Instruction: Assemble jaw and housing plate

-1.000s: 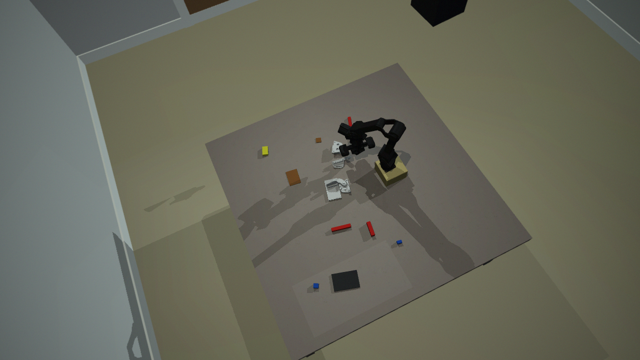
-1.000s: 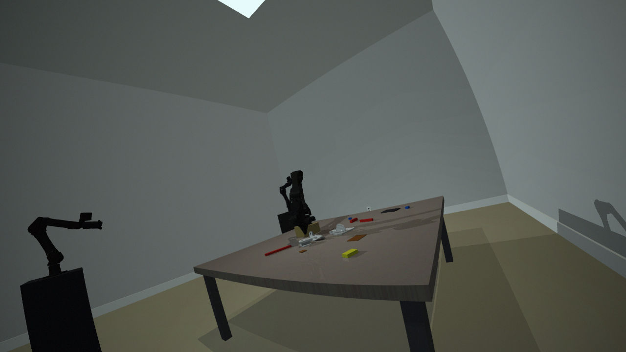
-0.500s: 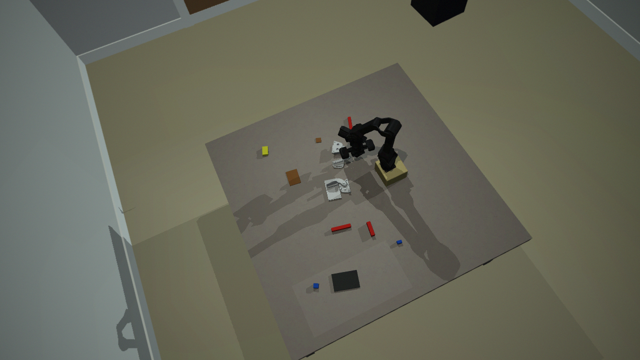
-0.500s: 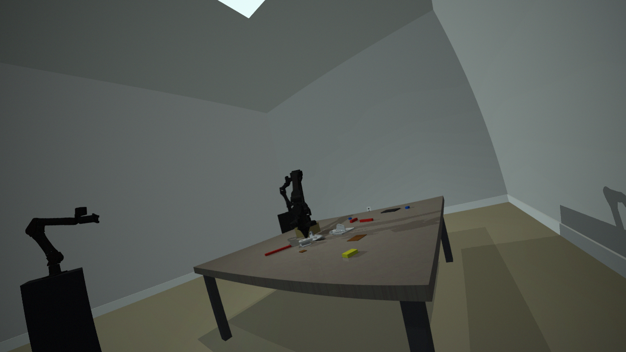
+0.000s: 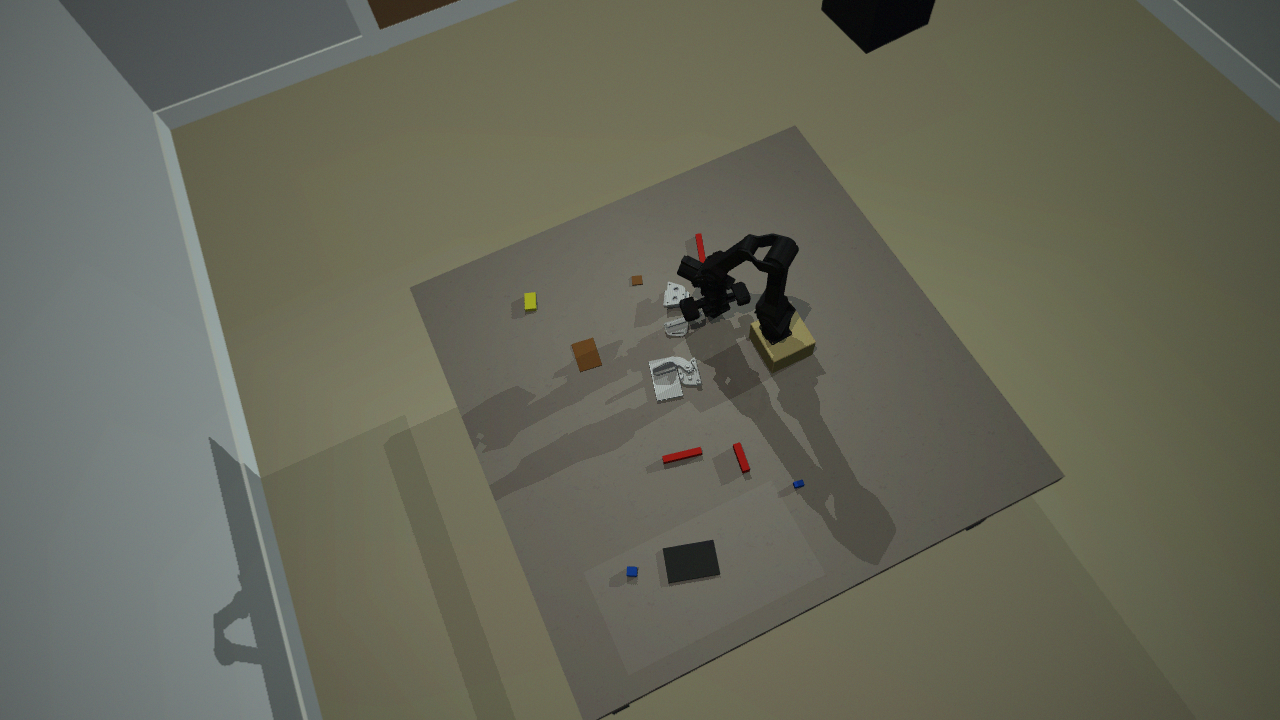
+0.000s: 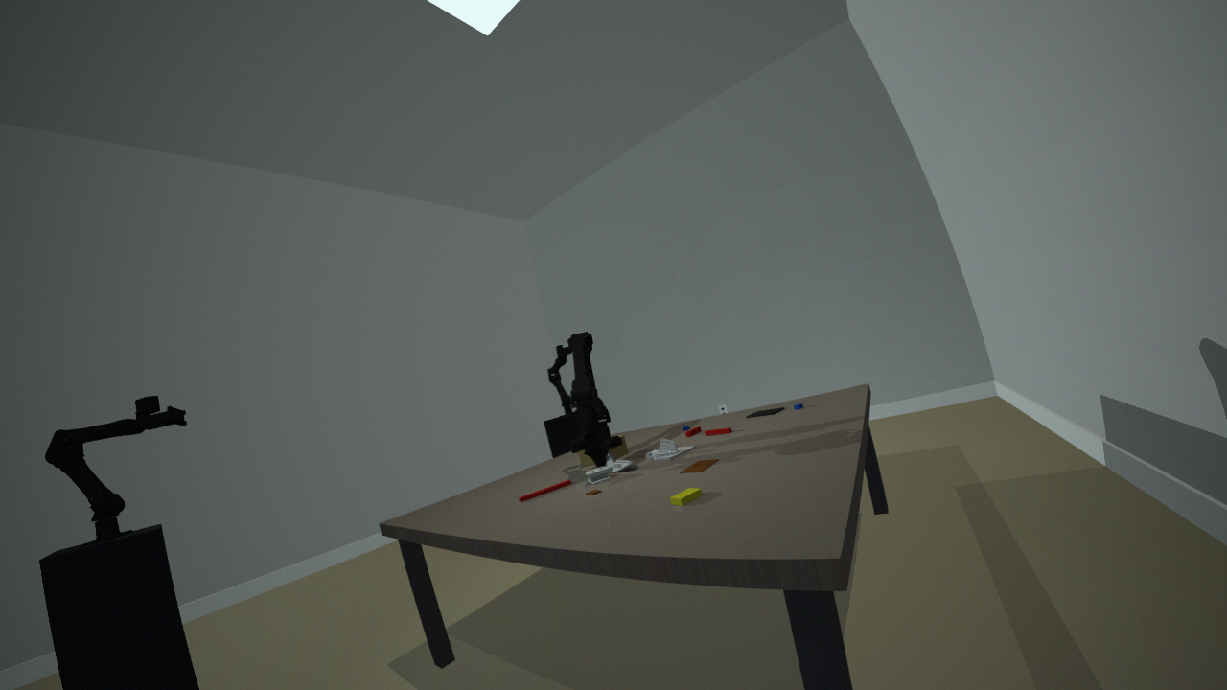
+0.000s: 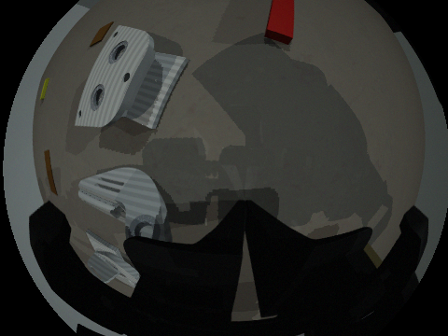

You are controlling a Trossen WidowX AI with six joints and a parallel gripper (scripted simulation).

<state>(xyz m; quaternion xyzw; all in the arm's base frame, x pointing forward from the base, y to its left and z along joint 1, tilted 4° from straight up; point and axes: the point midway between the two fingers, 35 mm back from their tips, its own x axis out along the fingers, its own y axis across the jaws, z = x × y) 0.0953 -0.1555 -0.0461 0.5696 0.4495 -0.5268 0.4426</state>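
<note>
My black gripper (image 5: 714, 313) (image 6: 602, 464) (image 7: 245, 203) is shut with nothing between its fingertips, above the table beside the loose jaw. The loose white jaw (image 5: 675, 329) (image 6: 621, 465) (image 7: 137, 187) lies on the table; in the wrist view the finger hides part of its toothed end. The white housing plate (image 5: 674, 293) (image 6: 597, 475) (image 7: 109, 70), with two round holes, stands apart from it. The white base (image 5: 667, 392) carries the other jaw (image 5: 687, 366); its near part shows low in the wrist view (image 7: 105, 267). The free pin is too small to make out.
A red bar (image 5: 699, 245) (image 6: 544, 492) (image 7: 281, 21) lies beyond the gripper. A brown tile (image 5: 586, 354) (image 6: 699, 466) (image 7: 50, 173), a small brown piece (image 5: 636, 280) (image 7: 101, 34) and a yellow block (image 5: 529, 301) (image 6: 686, 496) lie farther out. The arm stands on a yellowish box (image 5: 781, 356).
</note>
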